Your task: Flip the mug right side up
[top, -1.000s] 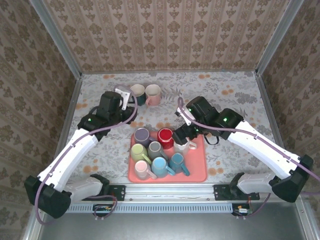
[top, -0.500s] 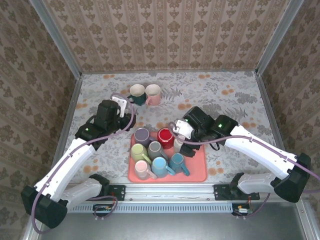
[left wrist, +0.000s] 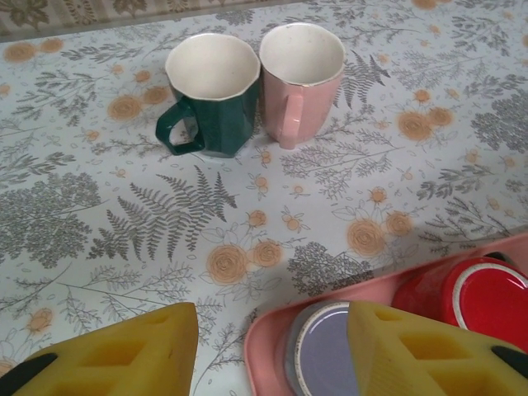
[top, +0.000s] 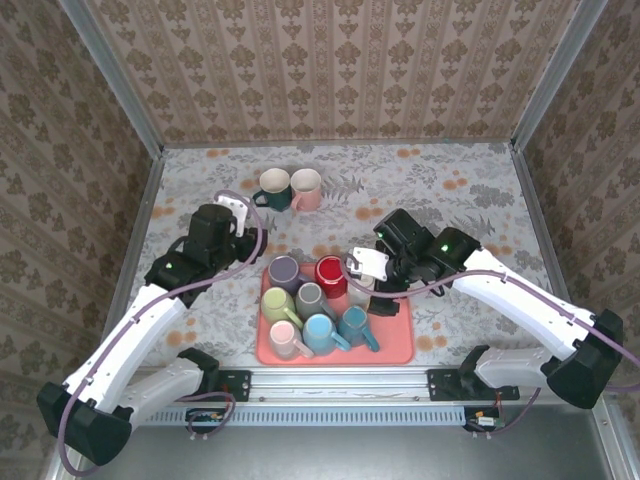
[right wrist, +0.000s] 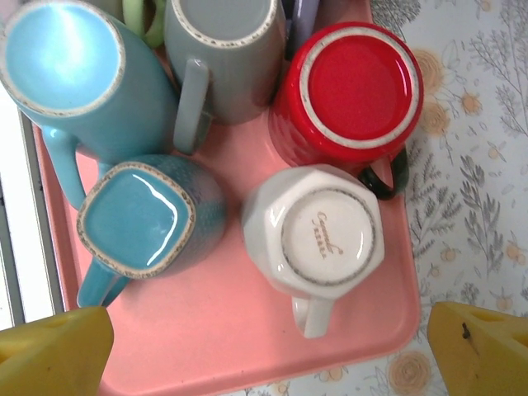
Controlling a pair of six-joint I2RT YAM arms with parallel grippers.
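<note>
Several mugs stand upside down on a pink tray (top: 400, 352). Among them, an octagonal white mug (right wrist: 326, 235) sits base up at the tray's (right wrist: 223, 330) right side, its handle pointing at the tray's edge. My right gripper (right wrist: 268, 355) hovers open above it, fingers wide on either side and touching nothing; from above it (top: 372, 272) covers most of that mug. My left gripper (left wrist: 272, 330) is open and empty over the tray's far left corner, its right finger above an upside-down purple mug (left wrist: 326, 351).
Red (right wrist: 355, 87), grey (right wrist: 223, 49), teal (right wrist: 144, 214) and light blue (right wrist: 62, 62) mugs crowd the white one. A dark green mug (left wrist: 210, 95) and a pink mug (left wrist: 301, 78) stand upright side by side on the flowered table beyond the tray.
My left gripper has drawn back from the two upright mugs toward the tray. My right wrist has swung round above the white mug and now covers it from above.
</note>
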